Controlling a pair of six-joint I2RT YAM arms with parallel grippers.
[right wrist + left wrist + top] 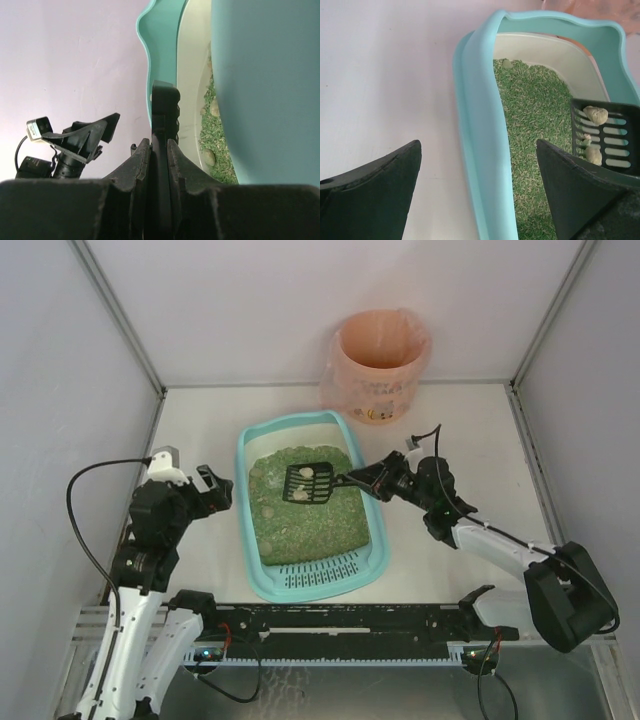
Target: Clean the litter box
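The light-teal litter box (243, 502) lies mid-table, filled with green litter (310, 530), its slotted grate end nearest me. My right gripper (358, 480) is shut on the handle of a small black slotted scoop (308, 483). The scoop is held above the litter with a few pale clumps (303, 477) on it. In the right wrist view the fingers (142, 157) clamp the handle (165, 107) beside the box wall (265, 85). My left gripper (218, 487) is open and empty at the box's left rim. In its own view that rim (485, 165) runs between the fingers (385, 180), with the scoop (615, 145) to the right.
A round bin lined with a pink bag (377, 365) stands at the back, just beyond the box's far right corner. Pale clumps (209, 156) lie in the litter by the inner wall. White enclosure walls close in the table on the left, back and right.
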